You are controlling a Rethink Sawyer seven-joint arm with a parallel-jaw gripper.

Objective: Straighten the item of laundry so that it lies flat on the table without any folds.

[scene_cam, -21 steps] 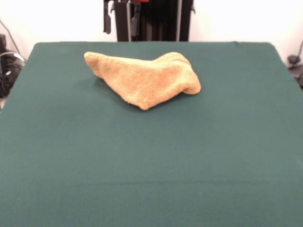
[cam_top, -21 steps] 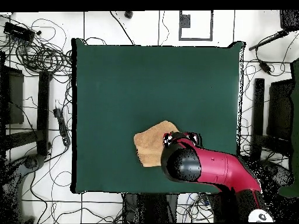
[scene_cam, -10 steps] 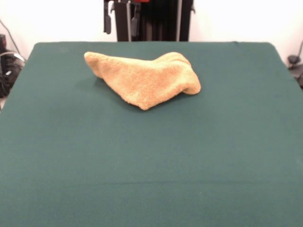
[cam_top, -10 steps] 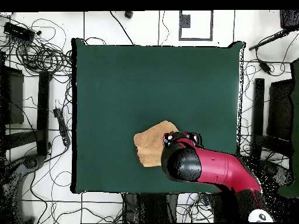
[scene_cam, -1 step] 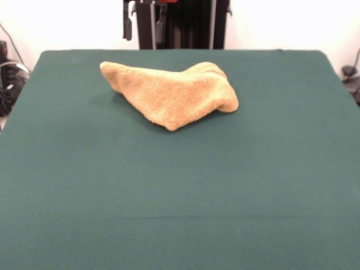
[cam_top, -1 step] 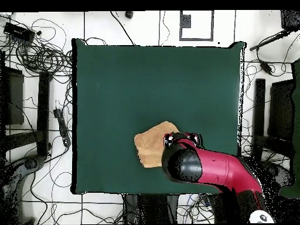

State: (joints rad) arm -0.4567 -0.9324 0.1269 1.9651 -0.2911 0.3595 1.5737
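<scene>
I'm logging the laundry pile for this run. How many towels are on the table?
1. A single crumpled towel lies on the green table, near the robot's side; the arm covers part of it overhead.

You were working in a robotics lab: a green-clothed worktop (cam_top, -1 step: 117, 88) stood on a pale floor (cam_top, -1 step: 140, 23) marked with dark lines, loose cables (cam_top, -1 step: 41, 53) tangled around it, black stands (cam_top, -1 step: 44, 111) at its sides, and a red arm (cam_top, -1 step: 217, 170) over it.

White tiled floor (cam_top, -1 step: 105, 210) (strewn with black cables (cam_top, -1 step: 41, 50)); plain white wall (scene_cam, -1 step: 67, 22) behind.
</scene>
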